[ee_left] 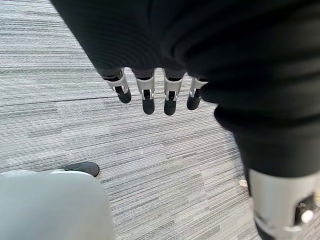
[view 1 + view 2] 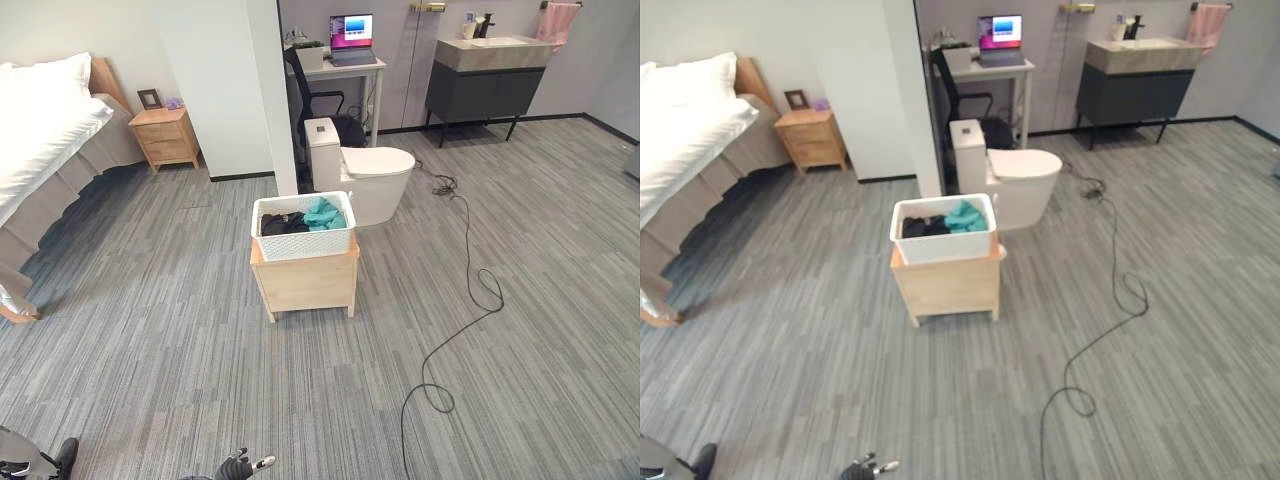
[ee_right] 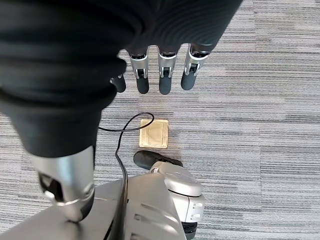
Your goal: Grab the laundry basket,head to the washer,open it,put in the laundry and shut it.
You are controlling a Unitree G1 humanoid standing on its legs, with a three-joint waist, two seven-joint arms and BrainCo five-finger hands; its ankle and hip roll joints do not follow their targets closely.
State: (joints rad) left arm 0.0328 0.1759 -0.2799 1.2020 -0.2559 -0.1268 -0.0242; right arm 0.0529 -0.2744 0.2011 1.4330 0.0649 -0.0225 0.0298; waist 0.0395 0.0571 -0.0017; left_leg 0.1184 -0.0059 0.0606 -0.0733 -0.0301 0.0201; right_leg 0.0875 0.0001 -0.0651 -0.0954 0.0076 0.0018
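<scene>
A white laundry basket [image 2: 302, 228] holding dark and teal clothes [image 2: 323, 213] stands on a low wooden stool [image 2: 305, 283] in the middle of the room, some way ahead of me. My left hand [image 1: 146, 91] hangs over bare carpet with its fingers straight, open and holding nothing. My right hand [image 3: 163, 74] hangs the same way, open and empty above the floor. Both hands are far from the basket.
A white toilet [image 2: 372, 176] stands just behind the basket, beside a white partition wall [image 2: 240, 90]. A bed [image 2: 45, 140] and nightstand [image 2: 166, 137] are at the left. A desk with a laptop [image 2: 351, 34], a chair and a vanity sink [image 2: 487, 75] line the back wall.
</scene>
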